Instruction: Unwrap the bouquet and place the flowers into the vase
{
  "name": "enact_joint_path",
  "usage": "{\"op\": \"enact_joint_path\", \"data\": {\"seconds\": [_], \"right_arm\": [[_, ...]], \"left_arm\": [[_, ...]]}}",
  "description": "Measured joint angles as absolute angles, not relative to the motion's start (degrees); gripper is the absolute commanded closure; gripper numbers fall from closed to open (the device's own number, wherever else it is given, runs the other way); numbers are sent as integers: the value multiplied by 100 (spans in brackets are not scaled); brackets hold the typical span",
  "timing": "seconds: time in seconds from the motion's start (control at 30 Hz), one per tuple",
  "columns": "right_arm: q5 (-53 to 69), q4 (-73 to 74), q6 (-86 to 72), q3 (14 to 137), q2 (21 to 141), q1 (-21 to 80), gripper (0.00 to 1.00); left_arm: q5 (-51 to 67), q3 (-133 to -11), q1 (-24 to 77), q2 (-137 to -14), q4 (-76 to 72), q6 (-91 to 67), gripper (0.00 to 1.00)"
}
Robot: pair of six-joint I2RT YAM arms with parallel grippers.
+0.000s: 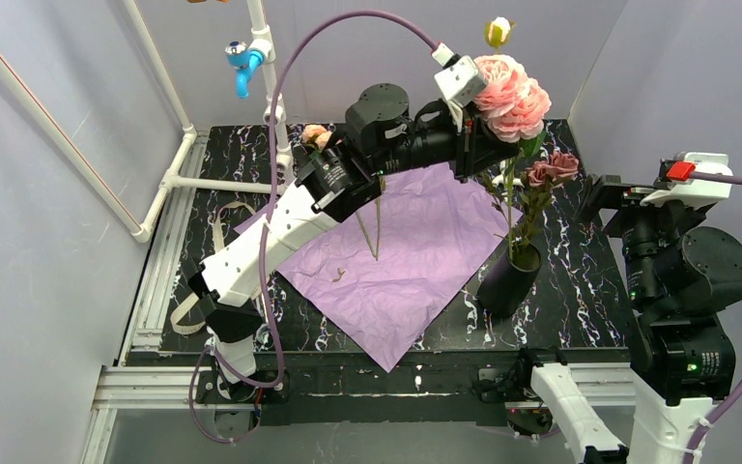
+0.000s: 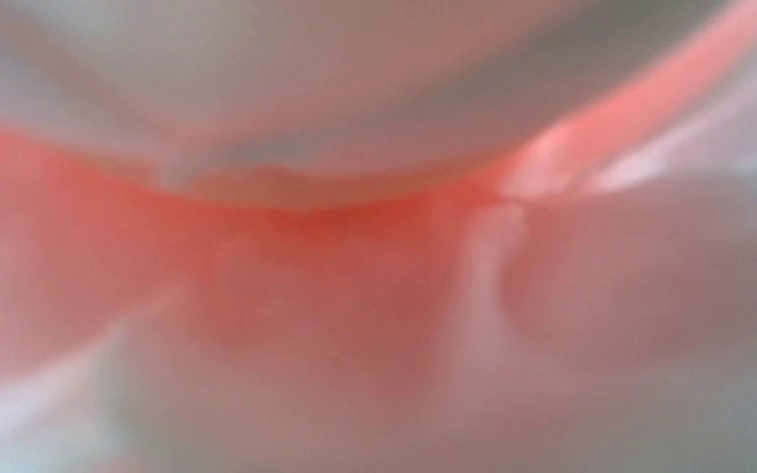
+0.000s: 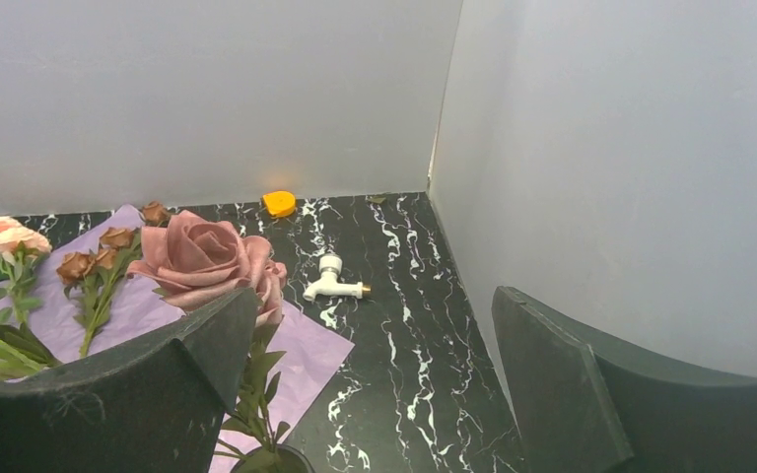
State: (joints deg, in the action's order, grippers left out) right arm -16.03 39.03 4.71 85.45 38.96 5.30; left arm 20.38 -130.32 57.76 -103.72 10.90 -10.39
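Note:
The bouquet lies unwrapped, its lilac paper (image 1: 415,261) spread flat on the black marble table. The black vase (image 1: 510,278) stands at the paper's right corner with a dusky pink rose (image 1: 553,169) in it. My left gripper (image 1: 478,145) is raised above the vase, shut on the stem just under a big pink rose (image 1: 512,95); that stem runs down into the vase mouth. Blurred pink petals fill the left wrist view. More flowers, peach roses (image 3: 5,236) and small brown roses (image 3: 99,251), lie on the paper. My right gripper (image 3: 375,414) stands open and empty right of the vase (image 3: 271,461).
A white plastic tap (image 3: 333,281) and a small orange piece (image 3: 279,203) lie on the table behind the vase. A white pipe frame (image 1: 169,179) with a blue tap (image 1: 242,56) stands at the back left. Beige ribbon (image 1: 188,314) trails over the table's left edge.

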Motion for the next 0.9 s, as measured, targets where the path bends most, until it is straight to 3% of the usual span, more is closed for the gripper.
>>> {"op": "enact_joint_path", "data": {"seconds": [0.03, 0.07, 0.2, 0.33, 0.57, 0.9], "right_arm": [[-1608, 3903, 471, 8545, 3887, 530, 2], [-1616, 3903, 471, 8543, 3881, 530, 2], [-1621, 3903, 473, 8532, 3854, 530, 2], [-1623, 3903, 475, 8523, 3854, 530, 2], [-1643, 3903, 478, 8455, 3854, 530, 2], [-1662, 3898, 467, 8451, 3846, 530, 2]], "left_arm": [[2038, -12936, 5776, -10374, 1094, -1052, 100], [2040, -12857, 5776, -10374, 1096, -1057, 94], [2064, -12621, 5776, -10381, 1098, -1041, 59], [2145, -12665, 5778, -10541, 1350, -1022, 36], [2038, -12293, 5752, -10473, 1728, -958, 26], [1507, -10709, 5273, -8403, 1629, -760, 25]]}}
